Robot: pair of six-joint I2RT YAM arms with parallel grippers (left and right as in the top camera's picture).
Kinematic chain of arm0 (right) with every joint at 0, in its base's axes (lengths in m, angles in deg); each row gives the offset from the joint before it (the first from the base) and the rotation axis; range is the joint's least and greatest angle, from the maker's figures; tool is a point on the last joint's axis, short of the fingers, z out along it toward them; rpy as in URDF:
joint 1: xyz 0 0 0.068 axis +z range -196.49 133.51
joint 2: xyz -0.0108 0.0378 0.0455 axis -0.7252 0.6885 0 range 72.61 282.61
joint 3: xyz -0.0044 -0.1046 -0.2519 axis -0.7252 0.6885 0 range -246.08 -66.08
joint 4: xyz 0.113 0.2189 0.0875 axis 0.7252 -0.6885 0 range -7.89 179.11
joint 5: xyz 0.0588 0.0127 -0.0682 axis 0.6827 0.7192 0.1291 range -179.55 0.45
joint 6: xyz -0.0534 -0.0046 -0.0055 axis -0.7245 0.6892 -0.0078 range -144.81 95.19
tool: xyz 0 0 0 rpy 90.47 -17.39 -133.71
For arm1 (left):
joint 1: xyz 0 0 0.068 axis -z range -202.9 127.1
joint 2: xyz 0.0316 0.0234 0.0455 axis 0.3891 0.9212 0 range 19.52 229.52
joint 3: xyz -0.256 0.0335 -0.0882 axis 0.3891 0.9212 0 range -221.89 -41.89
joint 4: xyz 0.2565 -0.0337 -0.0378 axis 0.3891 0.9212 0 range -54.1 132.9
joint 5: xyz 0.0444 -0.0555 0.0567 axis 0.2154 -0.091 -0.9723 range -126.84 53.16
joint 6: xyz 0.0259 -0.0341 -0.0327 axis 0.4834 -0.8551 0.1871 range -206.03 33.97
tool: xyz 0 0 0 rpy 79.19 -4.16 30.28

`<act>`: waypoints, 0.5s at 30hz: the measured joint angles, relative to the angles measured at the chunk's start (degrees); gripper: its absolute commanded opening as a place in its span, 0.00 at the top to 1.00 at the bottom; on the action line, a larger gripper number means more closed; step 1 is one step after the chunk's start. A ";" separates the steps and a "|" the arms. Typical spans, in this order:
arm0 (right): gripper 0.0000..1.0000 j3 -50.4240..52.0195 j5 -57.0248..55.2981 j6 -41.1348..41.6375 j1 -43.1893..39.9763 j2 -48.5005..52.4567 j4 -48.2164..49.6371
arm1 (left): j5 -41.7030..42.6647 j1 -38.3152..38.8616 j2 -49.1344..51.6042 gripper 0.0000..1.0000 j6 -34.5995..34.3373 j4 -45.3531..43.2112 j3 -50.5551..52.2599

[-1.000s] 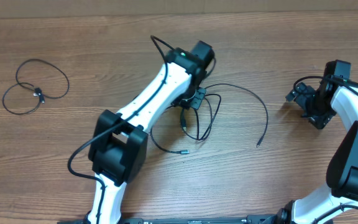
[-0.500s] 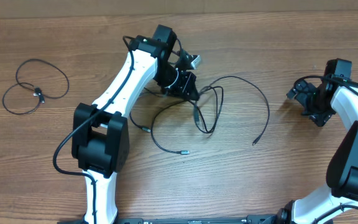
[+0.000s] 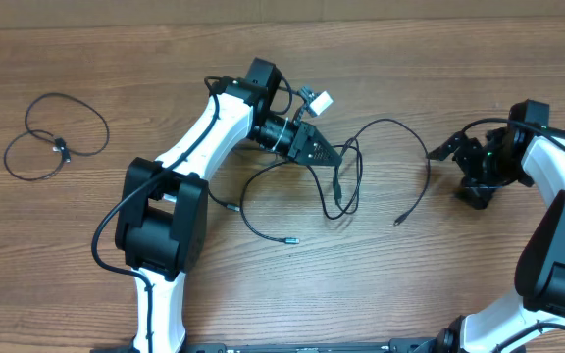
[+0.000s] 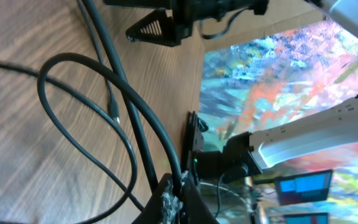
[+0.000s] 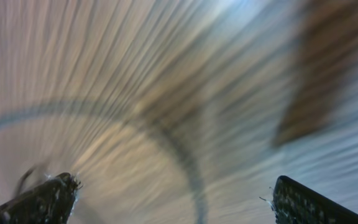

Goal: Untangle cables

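Several thin black cables (image 3: pixel 344 186) lie tangled at the table's middle, with plug ends (image 3: pixel 292 239) trailing toward the front. My left gripper (image 3: pixel 333 155) points right and is shut on a strand of this tangle. The left wrist view shows the fingers (image 4: pixel 166 205) pinched on a cable (image 4: pixel 148 118) that loops over the wood. A wide arc of cable (image 3: pixel 422 157) reaches toward my right gripper (image 3: pixel 456 157), which stands open just beside it. The right wrist view is blurred. Its open gripper (image 5: pixel 179 202) has a cable (image 5: pixel 191 174) passing between the fingertips, untouched.
A separate looped black cable (image 3: pixel 57 139) lies apart at the far left of the wooden table (image 3: pixel 479 265). The left arm's white links (image 3: pixel 204 147) stretch diagonally over the table's left middle. A white tag (image 3: pixel 320 100) sticks out near the left wrist.
My left gripper has risen over the tangle and turned to point right, lifting the held cable. My right gripper has shifted left toward the cable arc.
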 measured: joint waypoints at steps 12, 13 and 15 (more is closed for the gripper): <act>0.21 0.00 27.50 -16.22 5.97 0.00 -4.92 | 0.94 -2.16 0.00 0.96 -0.31 -0.76 1.20; 0.21 0.00 27.96 -16.46 6.88 0.00 -4.52 | 1.51 -2.38 0.00 0.96 -0.28 -0.76 1.20; 0.21 0.00 28.89 -16.68 9.42 0.00 -2.47 | 3.17 -2.69 0.00 0.96 -0.26 -0.79 1.20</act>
